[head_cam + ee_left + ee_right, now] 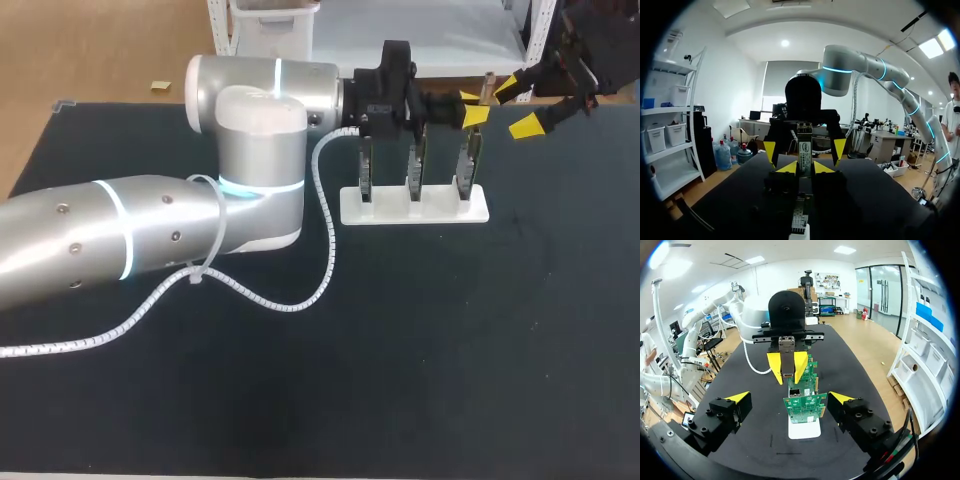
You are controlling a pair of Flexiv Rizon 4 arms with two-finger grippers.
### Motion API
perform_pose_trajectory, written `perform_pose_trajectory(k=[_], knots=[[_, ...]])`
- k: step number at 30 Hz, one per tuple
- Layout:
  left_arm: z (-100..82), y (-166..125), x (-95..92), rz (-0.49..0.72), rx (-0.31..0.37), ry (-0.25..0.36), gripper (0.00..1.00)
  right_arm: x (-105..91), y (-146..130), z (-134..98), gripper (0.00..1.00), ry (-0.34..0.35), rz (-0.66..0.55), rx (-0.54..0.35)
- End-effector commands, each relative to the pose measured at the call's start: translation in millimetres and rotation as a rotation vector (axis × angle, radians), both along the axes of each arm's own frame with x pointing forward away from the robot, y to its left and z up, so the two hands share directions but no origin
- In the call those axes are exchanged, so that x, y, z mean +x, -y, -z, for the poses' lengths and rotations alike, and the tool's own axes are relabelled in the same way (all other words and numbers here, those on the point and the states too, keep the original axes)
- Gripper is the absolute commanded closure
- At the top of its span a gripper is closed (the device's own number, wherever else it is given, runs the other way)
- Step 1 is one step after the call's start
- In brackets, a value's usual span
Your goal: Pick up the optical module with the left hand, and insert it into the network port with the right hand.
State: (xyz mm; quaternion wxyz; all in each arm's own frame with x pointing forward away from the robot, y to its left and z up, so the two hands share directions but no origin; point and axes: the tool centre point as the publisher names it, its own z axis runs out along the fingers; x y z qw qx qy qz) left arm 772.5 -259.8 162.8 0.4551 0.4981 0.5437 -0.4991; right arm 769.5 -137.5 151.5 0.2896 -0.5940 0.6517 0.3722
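The left gripper point(806, 167) is closed on the module point(804, 142), its yellow tips pressed against the two long sides. The lower part is pinched and the rest is left sticking out past the tips. The module is judged to be a small, metal-cased block: light and stiff, with smooth faces that could slip under a loose hold. Its connector end is likely to be harmed if it is forced in crookedly. A hold on the flat sides of the free part is advised, with the plug end left clear.

The right gripper point(518, 106) is spread wide and holds nothing. It faces the left one, and the module is seen ahead of it, in line with the gap between its fingers but not yet within it.

Under the module, three circuit boards point(805, 403) are stood upright in a white stand point(413, 205) on the dark table point(450, 350). The module is held above the board nearest the right gripper. The port itself cannot be made out with certainty.
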Motion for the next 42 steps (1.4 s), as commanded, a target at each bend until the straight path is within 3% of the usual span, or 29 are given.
perform_pose_trajectory(k=[1,15,23,30,42], knots=[[1.1,2,3.4,0.005,0.003,-0.003,1.00,-2.0,0,0,0.00,0.004,0.004,-0.001],[1.9,2,3.3,0.006,0.002,-0.007,1.00,-0.5,0,-1,0.00,0.012,0.012,-0.013],[1.9,2,3.3,0.006,0.002,-0.007,1.00,7.1,-2,-32,0.00,0.099,0.045,0.013],[1.9,2,3.3,0.006,0.002,-0.007,1.00,9.5,-11,-45,0.00,0.095,0.042,0.032],[1.9,2,3.3,0.006,0.002,-0.007,1.00,7.7,-26,-48,0.00,0.056,0.029,0.048]])
